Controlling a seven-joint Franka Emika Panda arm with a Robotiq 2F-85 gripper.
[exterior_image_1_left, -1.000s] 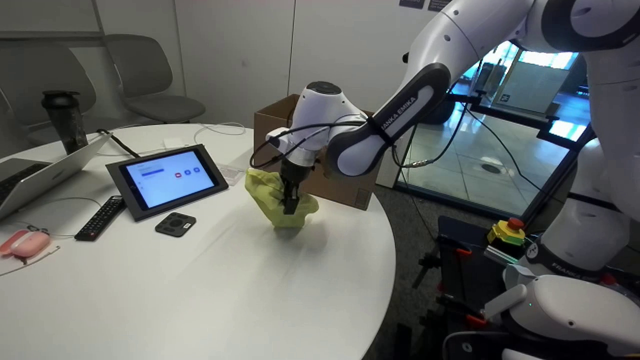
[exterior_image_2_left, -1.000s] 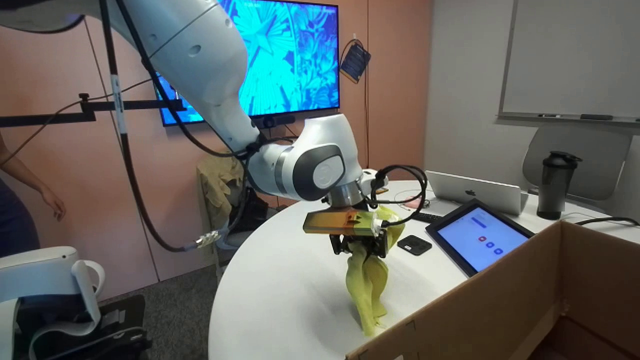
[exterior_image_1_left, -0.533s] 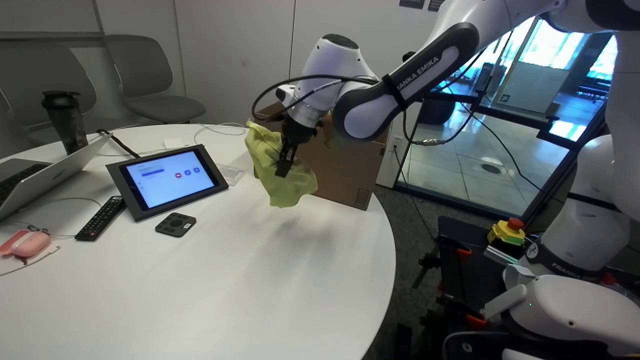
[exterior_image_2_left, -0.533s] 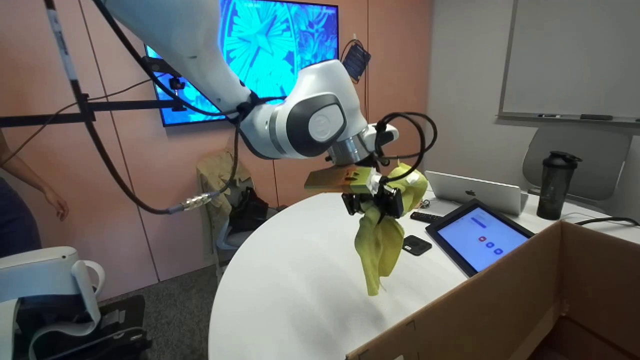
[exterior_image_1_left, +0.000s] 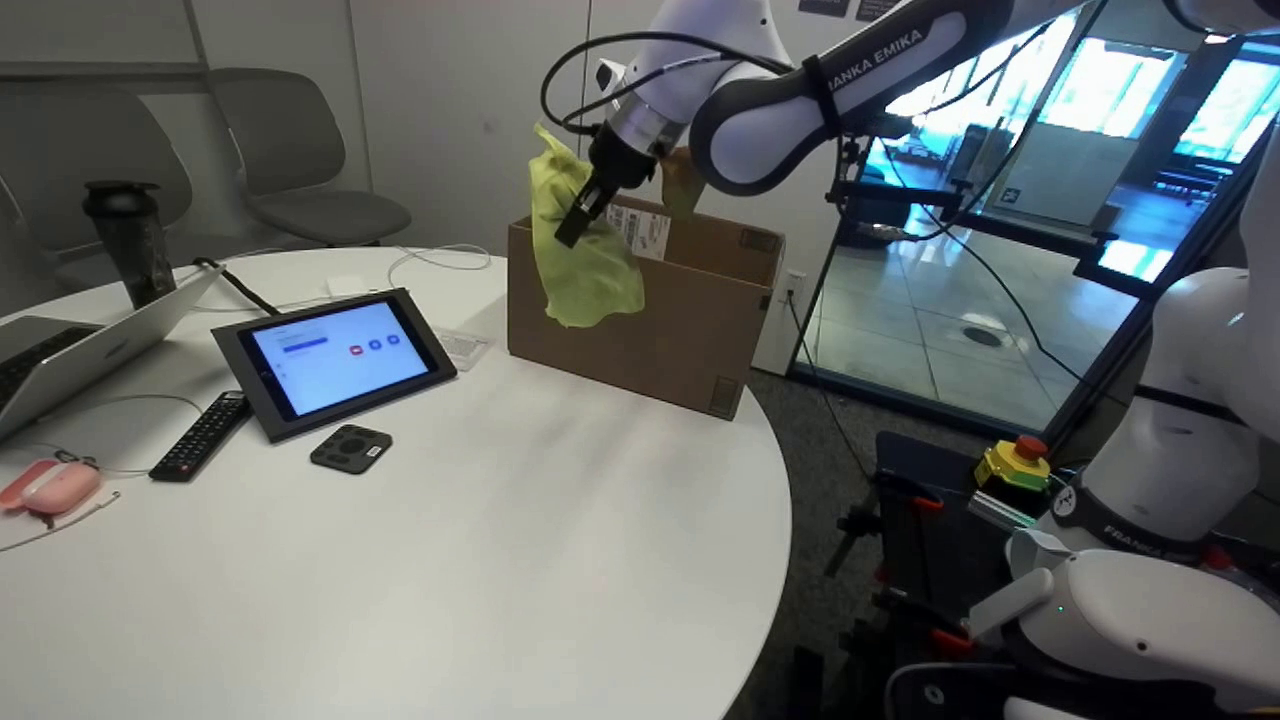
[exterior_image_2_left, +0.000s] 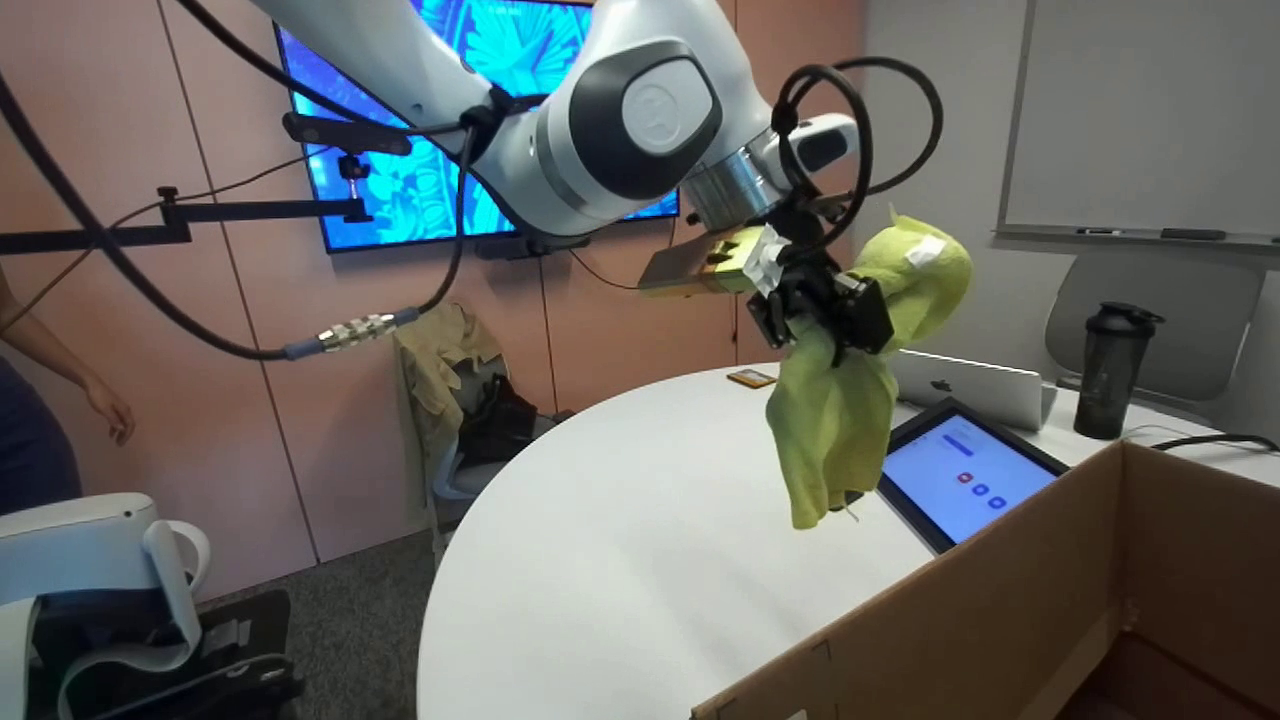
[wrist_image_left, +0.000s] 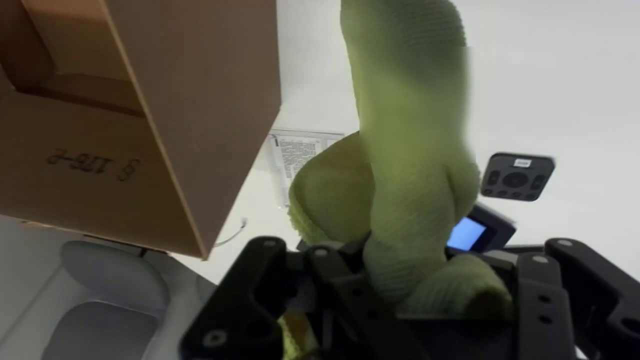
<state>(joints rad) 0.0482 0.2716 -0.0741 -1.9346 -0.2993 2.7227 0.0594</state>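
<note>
The hand, tilted, holds a yellow-green cloth pinched, and the cloth hangs in loose folds in the air above the white surface. Near the cloth, an open cardboard box stands close to the edge of the surface; the cloth is outside of it. Farther away are a small black device, a dark-framed tablet and a long remote, then a laptop and a dark bottle.
</note>
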